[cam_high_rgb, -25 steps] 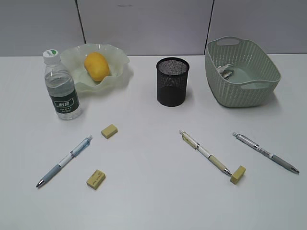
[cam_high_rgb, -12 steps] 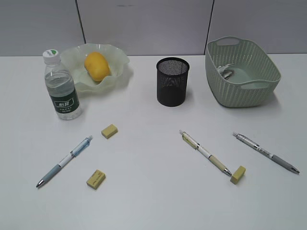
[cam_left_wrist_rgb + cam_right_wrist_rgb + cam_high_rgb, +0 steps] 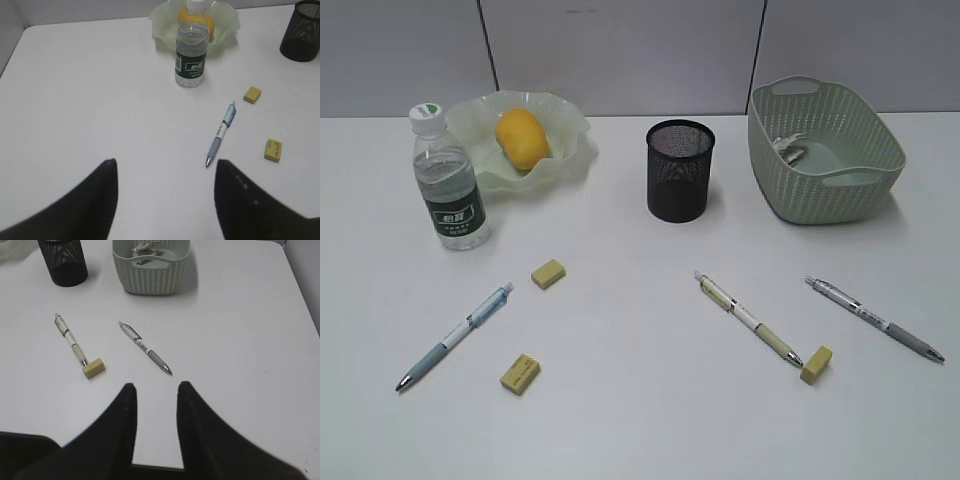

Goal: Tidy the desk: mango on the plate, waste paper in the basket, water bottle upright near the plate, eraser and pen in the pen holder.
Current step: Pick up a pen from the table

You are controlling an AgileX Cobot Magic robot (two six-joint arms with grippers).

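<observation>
The mango lies in the ruffled plate. The water bottle stands upright beside the plate. The waste paper lies inside the basket. The pen holder stands at the middle back. Three pens lie on the desk: one at the left, one at the middle, one at the right. Three erasers lie loose. My left gripper is open and empty, near the left pen. My right gripper is open and empty, near the right pen.
Neither arm shows in the exterior view. Grey wall panels stand behind the desk. The desk's front edge shows between the right jaws.
</observation>
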